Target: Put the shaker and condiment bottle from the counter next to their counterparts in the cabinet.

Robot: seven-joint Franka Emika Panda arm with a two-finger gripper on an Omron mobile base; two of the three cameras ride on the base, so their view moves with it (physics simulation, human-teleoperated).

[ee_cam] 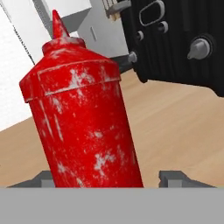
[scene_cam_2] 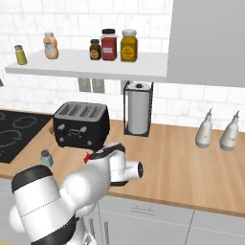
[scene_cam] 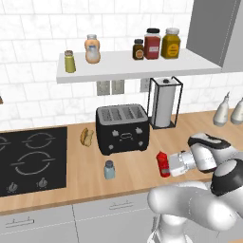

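The red condiment bottle (scene_cam: 163, 164) (ee_cam: 83, 118) stands on the wooden counter (scene_cam: 137, 173) in front of the toaster. My gripper (scene_cam: 167, 165) (ee_cam: 111, 177) reaches in from the right and brackets the bottle's base. It is open: the left finger is at the bottle's side and a small gap shows at the right fingertip (ee_cam: 175, 177). Only a red sliver of the bottle (scene_cam_2: 86, 157) shows past the hand in the right base view. The pale blue-grey shaker (scene_cam: 109, 169) (scene_cam_2: 46, 158) stands to the left. On the cabinet shelf (scene_cam: 137, 66) are the olive-green shaker (scene_cam: 70, 61) and the peach-orange bottle (scene_cam: 92, 49).
A black toaster (scene_cam: 122, 128) sits just behind the bottle, with a paper towel holder (scene_cam: 164, 102) to its right. Three jars (scene_cam: 153, 43) stand on the shelf's right half. A cooktop (scene_cam: 31, 159) lies at the left, a pastry (scene_cam: 87, 136) beside the toaster, and two white bottles (scene_cam: 223, 110) at the far right.
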